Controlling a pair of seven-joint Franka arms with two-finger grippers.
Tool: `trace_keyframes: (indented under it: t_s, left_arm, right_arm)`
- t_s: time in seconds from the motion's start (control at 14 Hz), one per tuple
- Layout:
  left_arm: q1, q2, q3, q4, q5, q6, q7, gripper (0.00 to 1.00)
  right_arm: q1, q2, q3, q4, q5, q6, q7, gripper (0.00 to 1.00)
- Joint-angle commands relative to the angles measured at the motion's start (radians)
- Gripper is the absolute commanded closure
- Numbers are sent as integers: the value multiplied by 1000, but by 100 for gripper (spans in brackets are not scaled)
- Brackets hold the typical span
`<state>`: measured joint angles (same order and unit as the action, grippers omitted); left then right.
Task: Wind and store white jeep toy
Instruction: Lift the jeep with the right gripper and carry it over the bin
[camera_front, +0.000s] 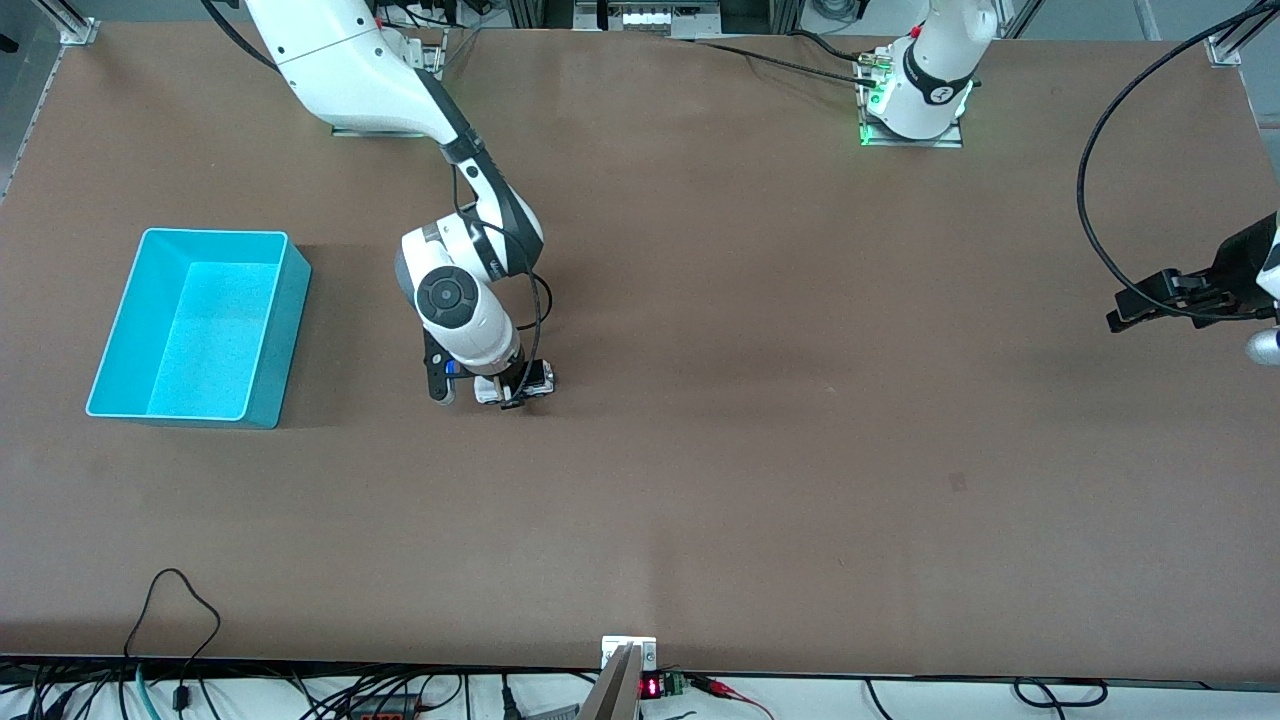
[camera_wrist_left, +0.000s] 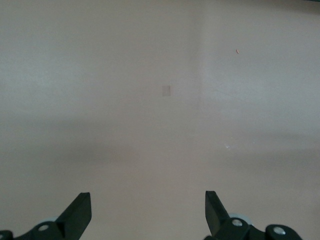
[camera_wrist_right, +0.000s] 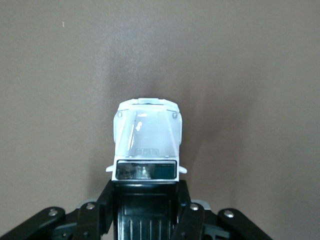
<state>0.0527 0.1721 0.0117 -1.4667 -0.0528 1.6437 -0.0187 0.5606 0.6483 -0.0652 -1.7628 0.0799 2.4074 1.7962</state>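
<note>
Currently the right gripper (camera_front: 512, 392) is down at table level in the lower-middle of the front view, closed around the white jeep toy (camera_front: 535, 381), which sits on the brown table (camera_front: 800, 450) well apart from the teal bin (camera_front: 200, 325) at the frame's left. Risk, as I judge it: the fingers (camera_wrist_right: 187, 200) pinch only the black rear section of the car, seen low in the right wrist view, with the white hood and windshield (camera_wrist_right: 147, 145) sticking out unsupported ahead of them. A grip that far back could let the toy pivot nose-down or twist when it is dragged backward to wind the spring, and if the wheels skid on the smooth tabletop instead of turning, no winding happens at all. Pressing down too hard could jam the wheels; too little and they slip. On lifting, a charged spring may spin the wheels and jostle the toy loose before it reaches the bin, and a drop from height could bounce it off the rim. Right gripper state: narrow, fingers pressed against both sides of the jeep's rear, holding it; the wheels appear to rest on the table, though contact is hidden beneath the body. Left gripper (camera_wrist_left: 148, 212) waits at the right edge of the front view, fingers spread wide with nothing between them, over bare table.
</note>
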Motion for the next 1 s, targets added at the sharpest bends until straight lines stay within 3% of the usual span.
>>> trace_keyframes:
  t_s: [0.0, 0.21, 0.5, 0.79, 0.93]
  left_arm:
    - [3, -3, 2, -3, -10, 7, -1, 0]
    - [3, -2, 2, -3, -10, 8, -1, 0]
    - [6, 3, 4, 0, -10, 8, -1, 0]
    - [6, 1, 4, -1, -10, 7, -3, 0]
    - [6, 1, 4, -1, -10, 7, -3, 0]
  right_arm:
    - [-34, -42, 4, 9, 0, -111, -127, 100]
    - [-117, -163, 14, -16, 1, -294, -353, 100]
    - [-345, -356, 106, -96, -11, -493, -723, 100]
    - [-523, -498, 111, -141, -25, -631, -1189, 100]
    - [-574, -519, 111, -150, -130, -659, -1358, 100]
